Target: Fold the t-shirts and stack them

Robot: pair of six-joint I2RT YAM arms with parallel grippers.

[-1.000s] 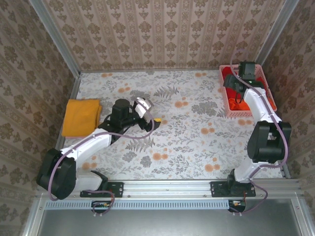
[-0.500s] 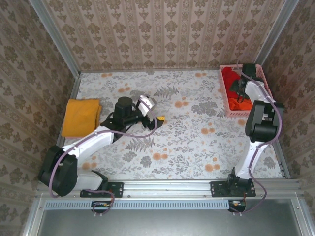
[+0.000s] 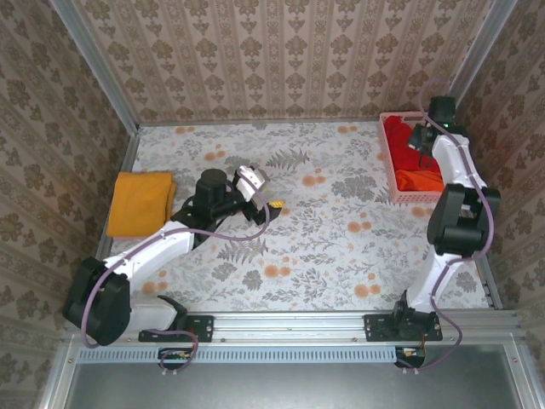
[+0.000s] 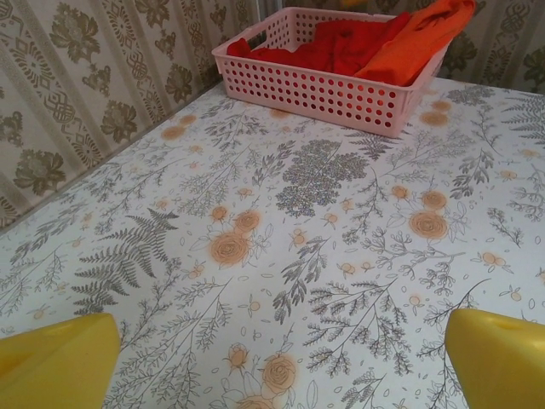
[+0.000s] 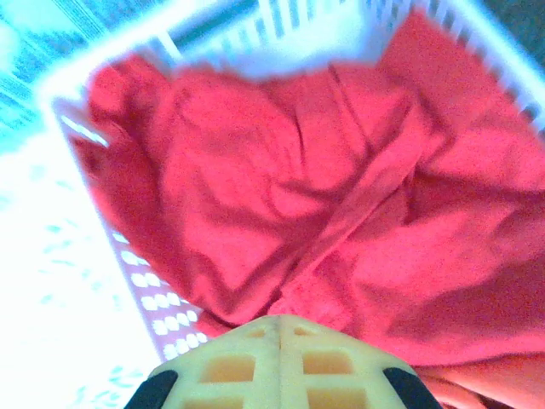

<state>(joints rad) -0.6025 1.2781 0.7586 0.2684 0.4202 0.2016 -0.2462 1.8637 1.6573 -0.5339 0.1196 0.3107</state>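
Desk contents, near edge to far wall.

1. Left end effector point(image 3: 262, 192): over the left-centre of the floral desk point(image 3: 341, 247), jaws spread wide, nothing between them. Its yellow fingertips point(image 4: 55, 358) stand well apart in the left wrist view.
2. Mustard-yellow t-shirt point(image 3: 140, 203): folded flat near the desk's left edge, beside the left arm and apart from it.
3. Pink basket point(image 3: 388, 166): far right corner of the desk. It holds the orange t-shirt point(image 3: 419, 181) at its nearer end and the red t-shirt point(image 3: 397, 135) crumpled at its farther end.
4. Right end effector point(image 3: 423, 141): reaching over the basket, jaws closed flat together, tips above a fold of the red cloth. Whether any cloth is pinched cannot be told.
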